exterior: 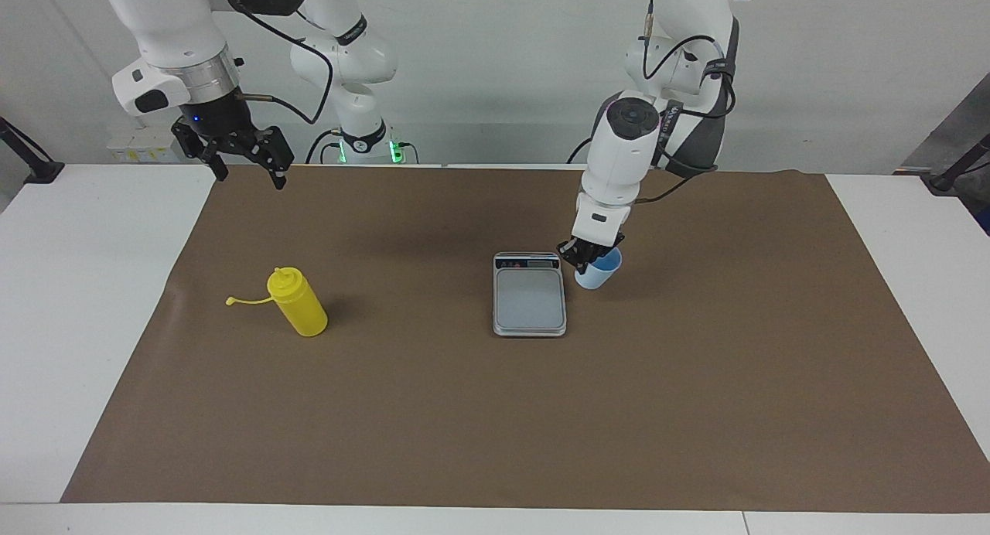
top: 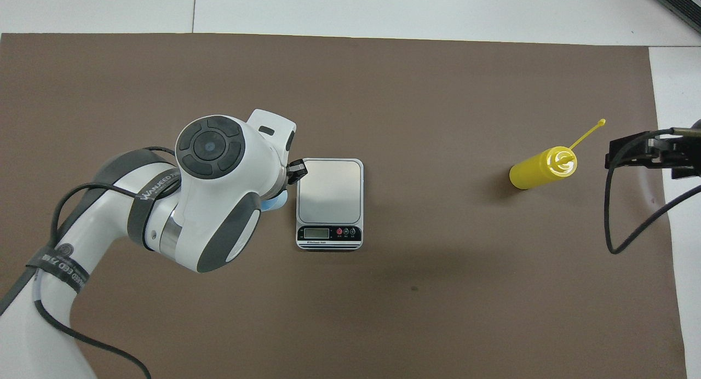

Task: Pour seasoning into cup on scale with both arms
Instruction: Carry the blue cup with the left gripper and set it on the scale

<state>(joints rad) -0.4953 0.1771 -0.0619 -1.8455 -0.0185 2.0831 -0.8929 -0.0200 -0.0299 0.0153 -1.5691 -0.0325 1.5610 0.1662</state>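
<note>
Facing view: high camera across the surface (exterior: pixel 93 287), looking at the robots and down; arm bases along its top edge. Takes in the whole brown mat (exterior: pixel 495 411).

Overhead view: camera high above the robots' end, looking forward and steeply down. Closer in; mat (top: pixel 383 313) fills most of it.

Views are half a turn apart. Shared: mat, scale (exterior: pixel 529 294) (top: pixel 329 204) at centre just beside the left arm's jaws, yellow bottle (exterior: pixel 298 302) (top: pixel 541 169) near the right arm's jaws.
</note>
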